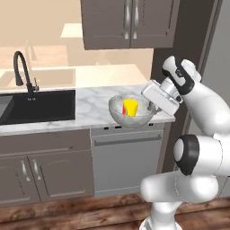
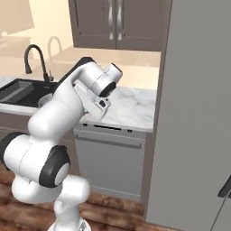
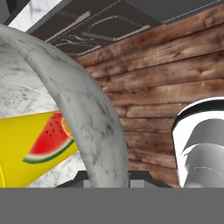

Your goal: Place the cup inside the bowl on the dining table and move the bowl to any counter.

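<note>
I'm holding the rigid, likely slick stone-like bowl (image 1: 130,112) by its right rim, jaws pinching it, cup (image 1: 130,107) inside, over the counter's (image 1: 90,108) front-right corner.

My own arm hides the bowl (image 1: 130,112) in the right base view; the hand view's edges cut off the cup (image 3: 30,148).

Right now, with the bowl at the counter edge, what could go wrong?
1. The speckled grey-white stone bowl overhangs the white marble counter's front edge; released here, it might tip off.
2. The yellow cylindrical cup sits loose inside; a jolt may topple it.
3. The fingers pinch only the rim, so the bowl could slip.
</note>
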